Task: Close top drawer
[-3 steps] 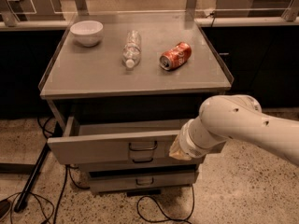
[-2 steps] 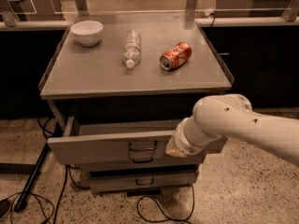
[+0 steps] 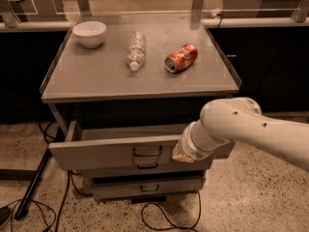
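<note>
The top drawer (image 3: 106, 152) of the grey metal cart stands pulled out, its flat front panel facing me and its dark wire handle (image 3: 147, 151) at the centre. My white arm reaches in from the right. The gripper (image 3: 177, 152) at its end is against the right part of the drawer's front panel, just right of the handle. It is mostly hidden behind the wrist.
The cart top (image 3: 96, 76) carries a white bowl (image 3: 90, 33), a clear plastic bottle (image 3: 135, 50) lying down and a red can (image 3: 181, 58) on its side. Lower drawers (image 3: 116, 188) sit shut below. Cables (image 3: 164, 219) and a dark leg (image 3: 34, 185) lie on the floor.
My arm has shifted a little to the left along the drawer front, closer to the handle. The drawer has not visibly moved.
</note>
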